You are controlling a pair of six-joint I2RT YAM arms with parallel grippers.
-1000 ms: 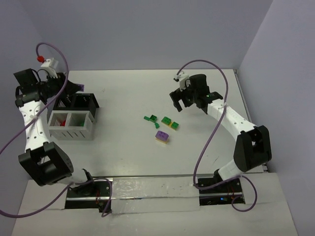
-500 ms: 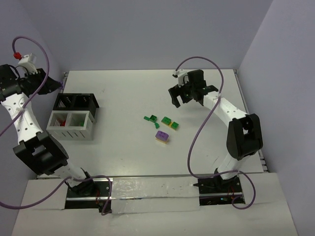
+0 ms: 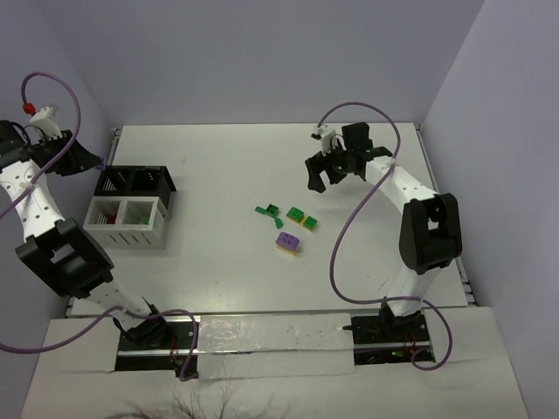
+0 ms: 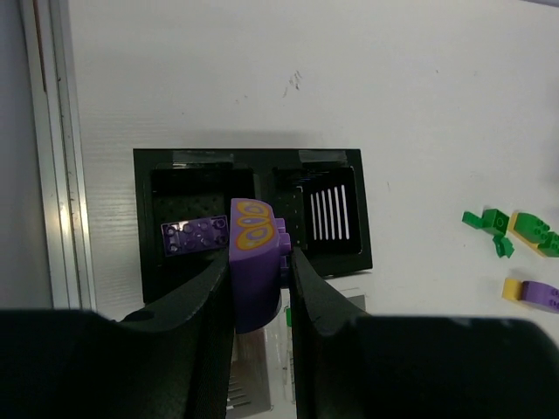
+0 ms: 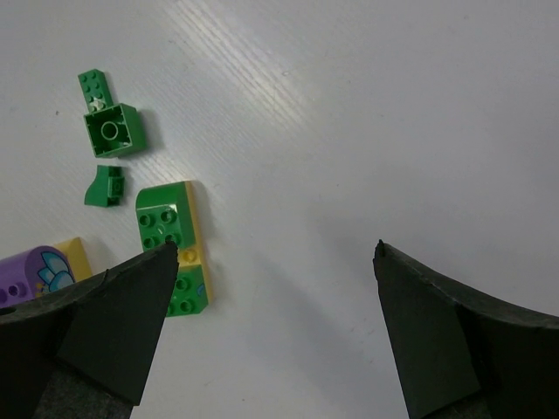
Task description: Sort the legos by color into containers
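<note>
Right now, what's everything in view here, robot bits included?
black tray: 1, black, table's far left
white slatted box: 1, white, just nearer than the tray
flat purple brick: 1, purple, tray's left compartment
held purple brick: 1, purple with yellow pattern, above the tray
red pieces: count unclear, red, box's left compartment
green bricks: 3, green, table centre
green-on-yellow stack: 1, beside them
purple-on-yellow stack: 1, nearer than those
left gripper: 1, black, shut on held purple brick
right gripper: 1, black, open, above table beyond the bricks
</note>
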